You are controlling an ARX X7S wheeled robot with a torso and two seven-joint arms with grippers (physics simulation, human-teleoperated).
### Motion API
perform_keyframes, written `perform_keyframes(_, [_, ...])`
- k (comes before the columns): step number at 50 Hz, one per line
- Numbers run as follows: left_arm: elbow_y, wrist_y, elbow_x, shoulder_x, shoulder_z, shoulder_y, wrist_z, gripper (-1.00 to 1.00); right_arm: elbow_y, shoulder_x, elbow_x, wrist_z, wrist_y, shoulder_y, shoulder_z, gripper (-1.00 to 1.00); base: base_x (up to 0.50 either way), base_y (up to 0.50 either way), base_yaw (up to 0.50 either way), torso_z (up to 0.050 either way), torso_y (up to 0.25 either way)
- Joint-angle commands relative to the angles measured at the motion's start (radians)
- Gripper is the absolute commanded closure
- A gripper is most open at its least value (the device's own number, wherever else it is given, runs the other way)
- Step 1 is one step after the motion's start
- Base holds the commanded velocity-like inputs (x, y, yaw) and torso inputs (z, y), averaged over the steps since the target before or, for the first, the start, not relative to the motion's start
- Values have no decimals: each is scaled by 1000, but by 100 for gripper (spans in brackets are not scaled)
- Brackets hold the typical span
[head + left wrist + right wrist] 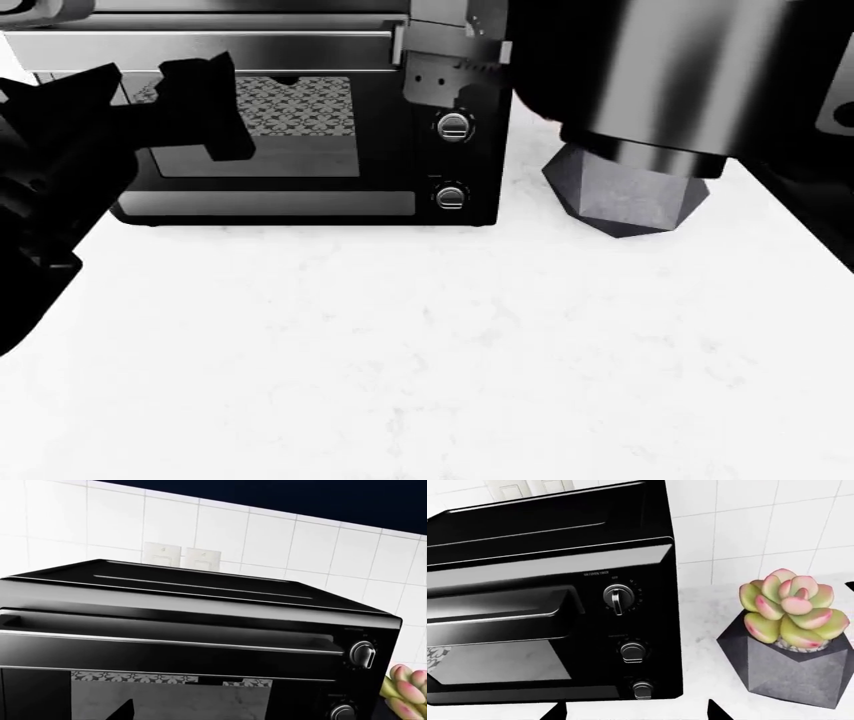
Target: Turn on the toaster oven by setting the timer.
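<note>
Toaster ovens: one toaster oven stood ahead of both wrist cameras.
Knobs: three knobs were counted in a column on its panel, nearest the right arm's camera.
Plant pots: one grey faceted pot sat beside the oven.
Succulents: one succulent was in that pot.
Wall outlets: two wall plates showed behind the oven.

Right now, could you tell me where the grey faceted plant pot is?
In the head view, the grey faceted plant pot stands on the white counter, right of the black toaster oven, partly hidden by the right arm.
</note>
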Motion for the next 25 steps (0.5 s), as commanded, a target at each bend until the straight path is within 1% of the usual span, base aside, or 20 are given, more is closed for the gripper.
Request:
perform_keyframes(1, [1, 6, -3, -3, 4, 3, -1, -100, 27, -14, 4, 2, 9, 17, -39, -100, 0, 0, 0, 0, 0])
perform_keyframes(13, [2, 14, -9, -6, 5, 10, -4, -100, 77, -41, -2, 6, 43, 74, -85, -100, 0, 0, 0, 0, 0])
perform_keyframes(25, [4, 19, -14, -11, 8, 10, -6, -100, 143, -69, -32, -70, 78, 89, -113, -100, 0, 0, 0, 0, 0])
